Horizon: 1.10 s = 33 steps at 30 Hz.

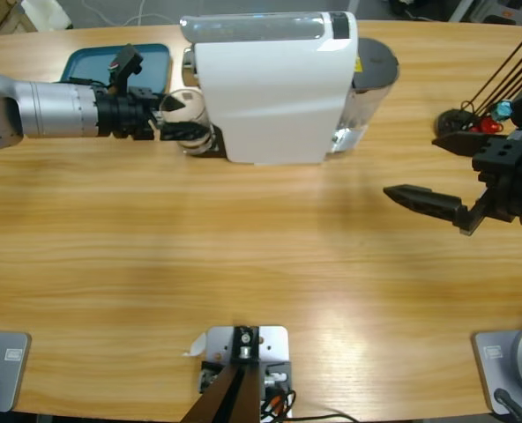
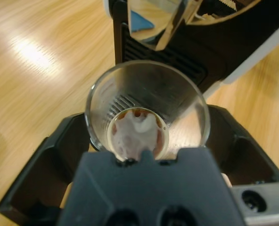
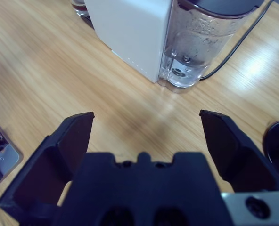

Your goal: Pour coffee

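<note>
The left gripper (image 2: pixel 146 141) clasps a clear round glass (image 2: pixel 146 110); a shallow brown coffee (image 2: pixel 137 129) layer lies at its bottom. Just ahead stands the glossy white coffee machine (image 1: pixel 274 88). The right gripper (image 3: pixel 146 136) gapes wide, holding nothing, above grained wooden table (image 3: pixel 45 70).
</note>
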{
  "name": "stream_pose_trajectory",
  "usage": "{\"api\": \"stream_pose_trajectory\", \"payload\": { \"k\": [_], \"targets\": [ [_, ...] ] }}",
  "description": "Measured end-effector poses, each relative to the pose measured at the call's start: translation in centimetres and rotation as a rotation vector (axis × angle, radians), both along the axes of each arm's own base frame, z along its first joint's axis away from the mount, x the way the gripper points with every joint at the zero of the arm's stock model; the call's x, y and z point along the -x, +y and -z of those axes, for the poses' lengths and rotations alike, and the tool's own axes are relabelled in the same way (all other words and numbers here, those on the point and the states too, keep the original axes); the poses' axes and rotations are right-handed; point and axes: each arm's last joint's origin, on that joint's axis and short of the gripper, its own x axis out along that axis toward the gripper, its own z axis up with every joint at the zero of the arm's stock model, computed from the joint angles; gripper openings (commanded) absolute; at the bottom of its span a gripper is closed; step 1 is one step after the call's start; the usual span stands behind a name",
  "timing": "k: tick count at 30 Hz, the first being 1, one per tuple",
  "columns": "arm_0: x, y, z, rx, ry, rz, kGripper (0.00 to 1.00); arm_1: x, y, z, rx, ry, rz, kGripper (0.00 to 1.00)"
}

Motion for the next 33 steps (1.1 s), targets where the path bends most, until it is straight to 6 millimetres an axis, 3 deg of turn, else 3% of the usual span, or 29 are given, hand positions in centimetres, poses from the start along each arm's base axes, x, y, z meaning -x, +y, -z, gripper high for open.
{"api": "stream_pose_trajectory", "payload": {
  "k": [5,6,23,33],
  "targets": [
    [-0.1,-0.1,0.1,0.002,0.005,0.002,0.445,0.0,0.0,0.0,0.004,0.0,0.003,1.0],
    [-0.1,-0.1,0.1,0.003,0.003,0.002,0.434,-0.1,0.0,0.0,0.005,0.0,0.004,1.0],
    [-0.2,0.2,0.1,0.017,0.012,0.012,0.437,-0.1,0.1,0.1,0.008,0.002,0.005,1.0],
    [0.4,3.8,-2.4,-0.066,-0.097,-0.226,0.439,-0.2,0.2,0.2,0.015,0.009,0.005,1.0]
  ]
}}
